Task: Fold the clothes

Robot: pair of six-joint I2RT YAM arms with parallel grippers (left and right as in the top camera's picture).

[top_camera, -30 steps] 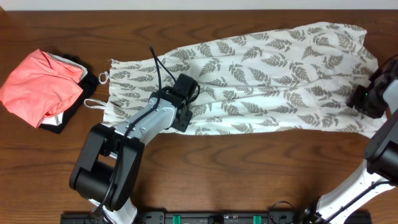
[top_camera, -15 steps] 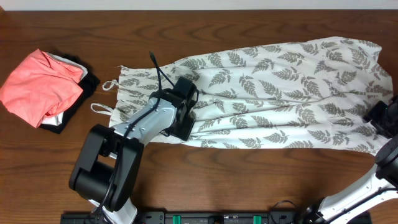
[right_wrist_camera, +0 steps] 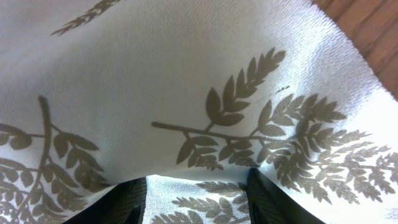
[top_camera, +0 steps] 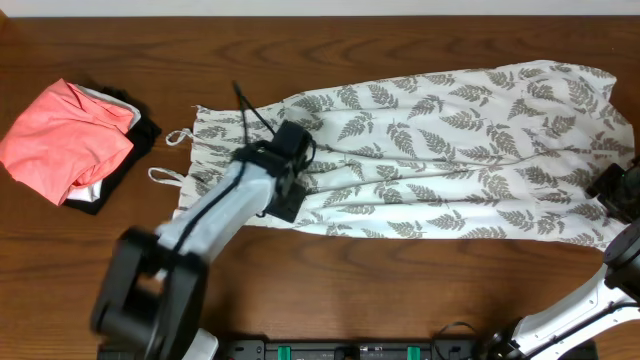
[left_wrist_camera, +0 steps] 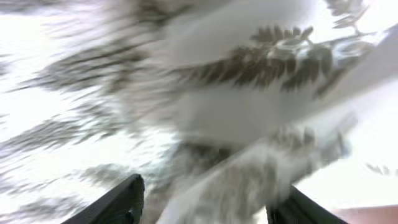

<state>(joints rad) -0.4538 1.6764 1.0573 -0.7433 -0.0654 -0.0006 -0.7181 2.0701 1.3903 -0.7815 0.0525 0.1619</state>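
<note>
One dress [top_camera: 450,150] lies spread out flat along the far half of the desk [top_camera: 400,290]. Its straps [top_camera: 178,137] point to the left edge and its hem is at the right edge. No fold is made yet, I judge.

The L gripper [top_camera: 285,185] sits on the near border of the cloth, approx. mid-left, prob. to pin or take that border. Its wrist view is blurred. The fingers [left_wrist_camera: 121,202] show apart w/ cloth bunched between them, but you cannot tell if they pinch it.

The R gripper [top_camera: 615,190] is on the hem at the right edge, prob. to hold the length stretched. Its fingers [right_wrist_camera: 127,199] show in front of the cloth, tips in view, but you cannot tell its hold either.

The coral-pink garment [top_camera: 65,135] lies on a black garment [top_camera: 145,130] near the left edge, just beside the straps and clear of the fold area.
</note>
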